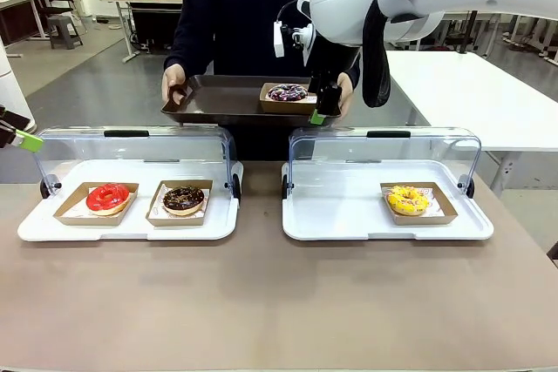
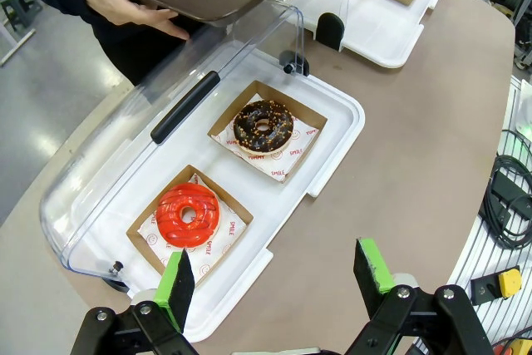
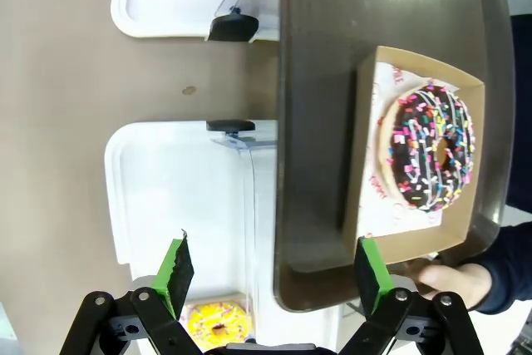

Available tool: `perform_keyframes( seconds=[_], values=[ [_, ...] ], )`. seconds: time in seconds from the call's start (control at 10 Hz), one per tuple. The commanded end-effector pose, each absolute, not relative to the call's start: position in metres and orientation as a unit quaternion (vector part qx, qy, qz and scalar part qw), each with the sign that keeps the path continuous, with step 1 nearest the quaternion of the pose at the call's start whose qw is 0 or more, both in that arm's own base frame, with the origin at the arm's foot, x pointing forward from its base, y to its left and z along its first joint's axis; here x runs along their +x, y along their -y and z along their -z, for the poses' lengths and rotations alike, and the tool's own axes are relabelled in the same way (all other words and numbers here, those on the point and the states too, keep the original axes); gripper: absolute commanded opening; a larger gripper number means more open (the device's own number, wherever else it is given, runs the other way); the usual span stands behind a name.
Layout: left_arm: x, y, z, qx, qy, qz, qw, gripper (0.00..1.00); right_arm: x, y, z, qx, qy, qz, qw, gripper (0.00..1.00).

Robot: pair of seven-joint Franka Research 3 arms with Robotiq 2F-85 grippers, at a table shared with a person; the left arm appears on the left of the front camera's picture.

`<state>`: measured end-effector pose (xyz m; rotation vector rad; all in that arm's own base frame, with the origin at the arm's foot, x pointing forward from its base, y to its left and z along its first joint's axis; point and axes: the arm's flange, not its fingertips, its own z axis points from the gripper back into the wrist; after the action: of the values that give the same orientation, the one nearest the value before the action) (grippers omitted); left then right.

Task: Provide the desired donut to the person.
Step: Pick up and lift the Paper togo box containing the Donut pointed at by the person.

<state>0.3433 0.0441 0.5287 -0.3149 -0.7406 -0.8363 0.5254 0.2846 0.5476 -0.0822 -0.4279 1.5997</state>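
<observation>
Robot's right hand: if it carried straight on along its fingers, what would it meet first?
Probably the rim of the dark tray the person holds, beside the sprinkled donut. The open right hand lines up with that edge, so it might slip past onto the white case below.

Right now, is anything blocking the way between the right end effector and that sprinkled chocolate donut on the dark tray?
Nothing visible does. The open right end effector hangs over the edge of the dark brown rectangular tray, and the chocolate donut with coloured sprinkles lies uncovered in its brown cardboard box just beyond.
</observation>
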Motion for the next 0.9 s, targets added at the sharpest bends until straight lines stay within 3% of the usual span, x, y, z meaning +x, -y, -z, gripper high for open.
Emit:
perform_keyframes(
  seconds=[0.0,0.4,0.8],
  values=[
    [0.343,-0.045,-0.528,-0.154,0.352,0.393,0.835,1.0,0.528,-0.283,-0.545,-0.044,0.194,-0.712,0.673,1.0],
    [0.343,-0.045,-0.528,-0.154,0.352,0.393,0.835,1.0,0.526,-0.261,-0.565,-0.06,0.178,-0.702,0.687,1.0],
    [0.343,-0.045,-0.528,-0.154,0.352,0.393,0.835,1.0,0.496,-0.132,-0.59,0.071,0.213,-0.689,0.689,1.0]
  ],
)
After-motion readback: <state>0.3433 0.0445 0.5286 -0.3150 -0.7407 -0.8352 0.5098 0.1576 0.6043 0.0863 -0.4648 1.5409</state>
